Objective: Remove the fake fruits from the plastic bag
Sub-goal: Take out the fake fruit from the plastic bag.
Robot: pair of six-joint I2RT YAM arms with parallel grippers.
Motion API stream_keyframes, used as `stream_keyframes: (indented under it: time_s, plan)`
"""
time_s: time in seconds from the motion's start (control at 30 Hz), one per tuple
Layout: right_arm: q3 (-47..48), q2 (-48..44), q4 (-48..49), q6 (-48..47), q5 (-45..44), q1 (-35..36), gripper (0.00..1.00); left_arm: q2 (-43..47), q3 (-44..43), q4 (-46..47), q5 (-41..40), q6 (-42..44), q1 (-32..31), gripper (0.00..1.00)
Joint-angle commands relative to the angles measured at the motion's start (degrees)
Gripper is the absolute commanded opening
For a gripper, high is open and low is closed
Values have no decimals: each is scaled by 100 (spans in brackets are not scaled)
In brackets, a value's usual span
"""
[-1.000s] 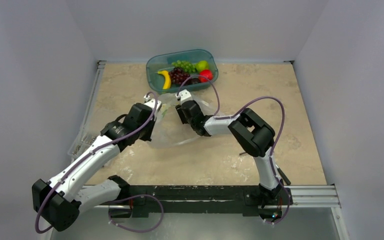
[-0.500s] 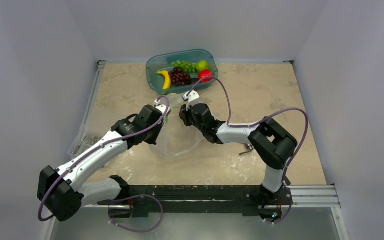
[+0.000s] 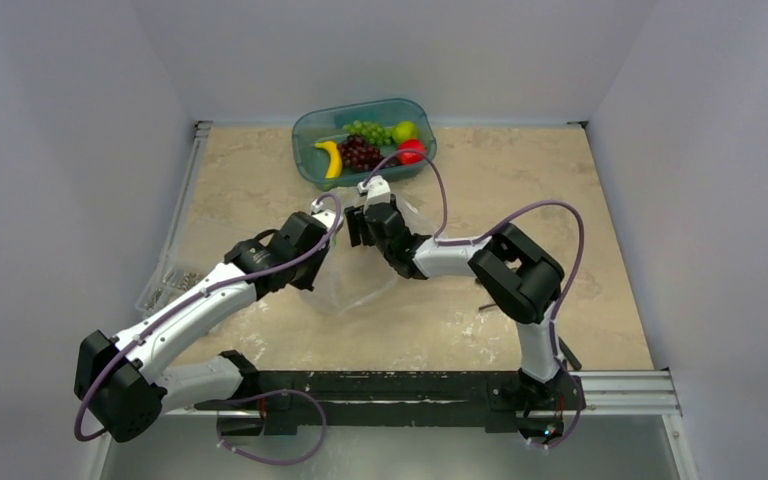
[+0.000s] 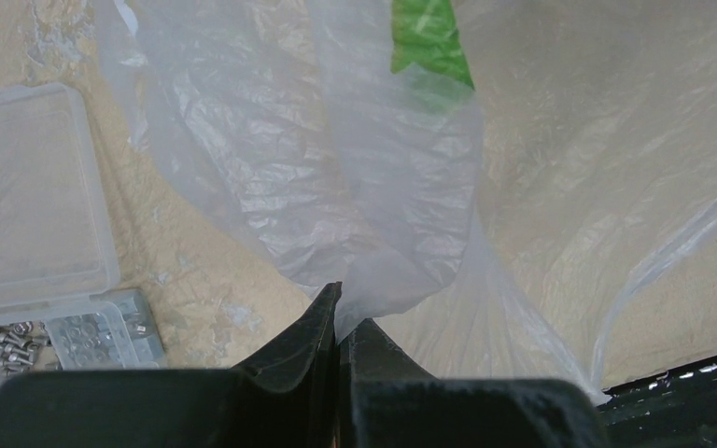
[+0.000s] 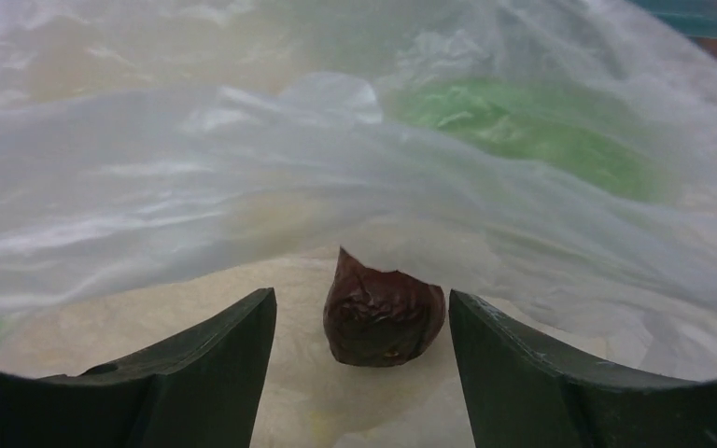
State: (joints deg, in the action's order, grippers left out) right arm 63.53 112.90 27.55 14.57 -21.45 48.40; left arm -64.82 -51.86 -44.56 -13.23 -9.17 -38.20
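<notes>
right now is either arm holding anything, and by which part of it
The left jaws are shut on a bunched fold of the plastic bag. The right jaws stand open either side of a dark wrinkled lump, holding nothing.

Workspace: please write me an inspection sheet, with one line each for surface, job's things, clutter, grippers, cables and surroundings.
Surface: beige marbled table top, flat.
Job's things: thin clear plastic bag between the arms, a dark brown wrinkled lump under its fold, something green behind the film; yellow banana, green grape bunch, purple grape bunch and round green fruit in the teal translucent tub.
Clutter: red round fruit in the tub; flat clear box of metal parts at the left edge.
Grippers: left gripper shut on the bag; right gripper open astride the lump.
Cables: purple cables loop above both arms.
Surroundings: plain grey walls; metal rails and a black beam at the table's edges.
</notes>
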Motion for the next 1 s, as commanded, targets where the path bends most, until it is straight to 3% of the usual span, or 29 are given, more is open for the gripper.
stream_keyframes:
  time_s: [0.0, 0.23, 0.6, 0.97]
  plan:
    - [573, 314, -266, 58, -473, -2, 68, 62, -143, 20, -120, 82, -39, 0]
    - [609, 536, -130, -1, -346, -6, 64, 65, -141, 32, -127, 83, -39, 0]
    - [597, 535, 10, -91, -186, -6, 24, 81, -141, 25, -183, 56, -40, 0]
    - [-60, -389, -85, 362, 1198, 3, 13, 155, -162, 10, -512, 16, -39, 0]
